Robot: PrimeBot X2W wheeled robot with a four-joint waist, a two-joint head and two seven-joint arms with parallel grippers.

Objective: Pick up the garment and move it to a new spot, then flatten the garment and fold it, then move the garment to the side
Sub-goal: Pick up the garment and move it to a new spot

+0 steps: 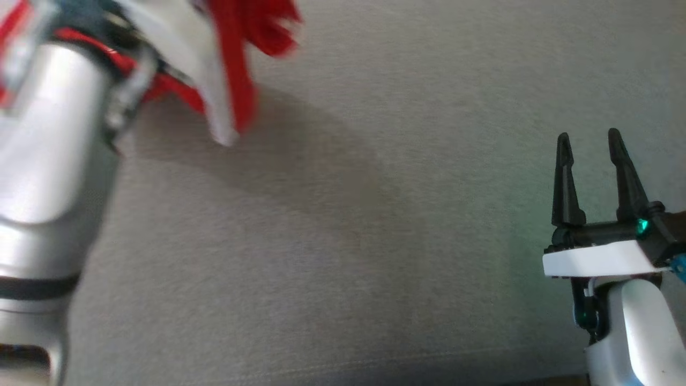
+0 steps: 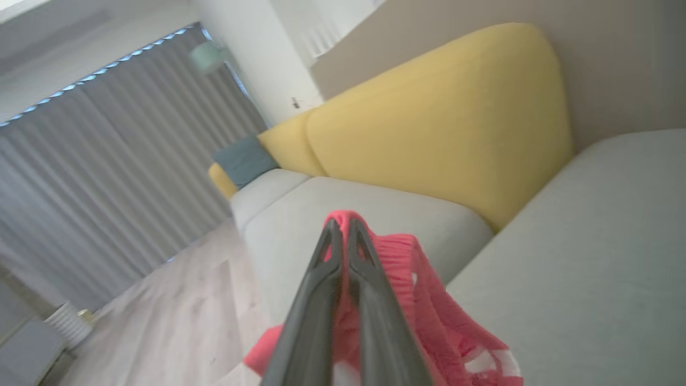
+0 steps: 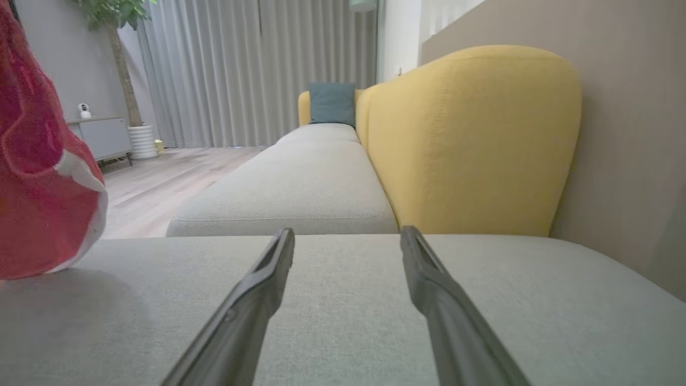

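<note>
The red-and-white garment point(image 1: 238, 64) is blurred, cut off by the head view's top edge and partly hidden behind the left forearm point(image 1: 48, 134). The left tool point(image 2: 344, 225) is clamped on its red knit, and the cloth hangs over the grey sofa seat point(image 1: 375, 241). The right tool point(image 1: 588, 136) (fingers spread, nothing between them) sits at the seat's right. Bare seat lies between the two, with the yellow backrest point(image 3: 466, 139) beyond.

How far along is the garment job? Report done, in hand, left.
Done: the garment is picked up, pinched in the shut left gripper, hanging over the grey seat cushion. In hand: the move to a new spot. Left: laying down, flattening, folding, moving aside; the right gripper is open and empty.
</note>
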